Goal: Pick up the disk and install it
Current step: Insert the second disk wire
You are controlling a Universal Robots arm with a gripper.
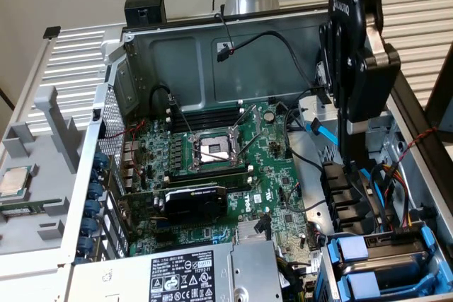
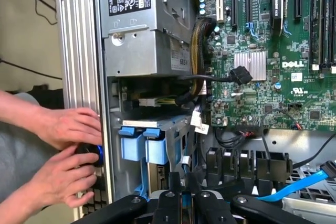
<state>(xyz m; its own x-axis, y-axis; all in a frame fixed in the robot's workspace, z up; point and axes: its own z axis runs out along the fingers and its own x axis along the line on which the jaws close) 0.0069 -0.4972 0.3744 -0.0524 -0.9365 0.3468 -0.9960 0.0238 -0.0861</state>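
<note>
My gripper [image 2: 182,203] hangs just above the drive cage [image 1: 386,263], jaws pressed nearly together, holding nothing. I judge the disk [image 1: 396,244] already seated in that cage.

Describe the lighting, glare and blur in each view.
Exterior view: soft, even light; the case's inner wall has only a dull sheen, the deep corner beside the drive bay lies in shadow, and the gripper, close to the camera, looks dark and soft. Wrist view: brighter light, a pale sheen on the power supply, and the hands slightly blurred.
</note>
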